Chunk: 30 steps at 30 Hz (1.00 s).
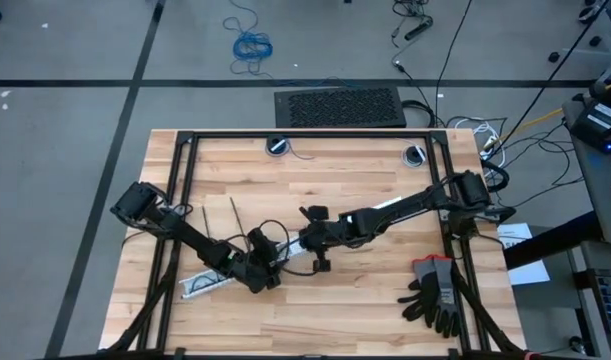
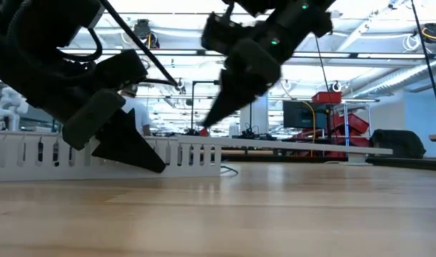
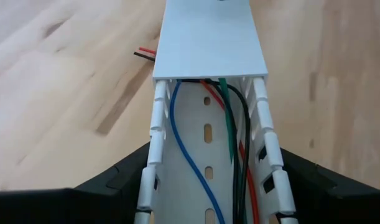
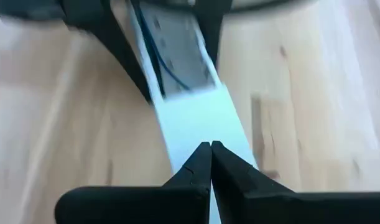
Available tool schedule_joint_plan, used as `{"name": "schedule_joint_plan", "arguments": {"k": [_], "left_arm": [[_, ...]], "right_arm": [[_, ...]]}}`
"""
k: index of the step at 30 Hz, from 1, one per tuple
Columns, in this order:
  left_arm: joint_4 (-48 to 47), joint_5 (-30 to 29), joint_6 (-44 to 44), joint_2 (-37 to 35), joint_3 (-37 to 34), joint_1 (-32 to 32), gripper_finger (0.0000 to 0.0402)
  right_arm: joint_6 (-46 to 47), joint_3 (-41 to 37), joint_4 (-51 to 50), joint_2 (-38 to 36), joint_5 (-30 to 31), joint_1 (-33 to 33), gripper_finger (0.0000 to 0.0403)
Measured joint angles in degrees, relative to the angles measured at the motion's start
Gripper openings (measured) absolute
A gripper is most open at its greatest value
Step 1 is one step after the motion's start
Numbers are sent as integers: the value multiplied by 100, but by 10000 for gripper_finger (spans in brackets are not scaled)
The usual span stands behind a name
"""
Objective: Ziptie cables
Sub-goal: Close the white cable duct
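A: On the table, from above: left gripper [image 1: 260, 272] astride the white slotted strip [image 1: 200, 283]; two zipties [image 1: 207, 228] sticking up beside it.

B: Low down: right gripper [image 2: 210, 118], fingers shut, tip above the strip's lid [image 2: 303, 146].

A: Left wrist: fingers [image 3: 124, 177] wide, flanking the strip, pinching nothing; cables [image 3: 230, 137] inside.

B: Right wrist: shut tips over the lid. I'd steady the strip and slide straight, sparing the wires.

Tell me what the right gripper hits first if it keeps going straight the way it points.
Probably the flat white cover of the slotted white plastic cable channel: the shut right gripper points along it, just above. Depth is unclear.
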Motion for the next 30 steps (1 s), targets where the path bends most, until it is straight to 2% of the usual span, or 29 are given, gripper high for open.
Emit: {"name": "schedule_joint_plan", "arguments": {"k": [4,11,17,30], "left_arm": [[540,345,250,271,4,116,254],[1536,644,400,777,12,368,254],[1736,692,518,805,14,372,254],[1863,739,700,817,51,344,255]], "right_arm": [[266,1,-740,-3,117,-84,0],[460,-35,-453,227,9,-31,0],[463,-31,151,400,-58,62,0],[509,-37,616,582,-340,53,0]]}}
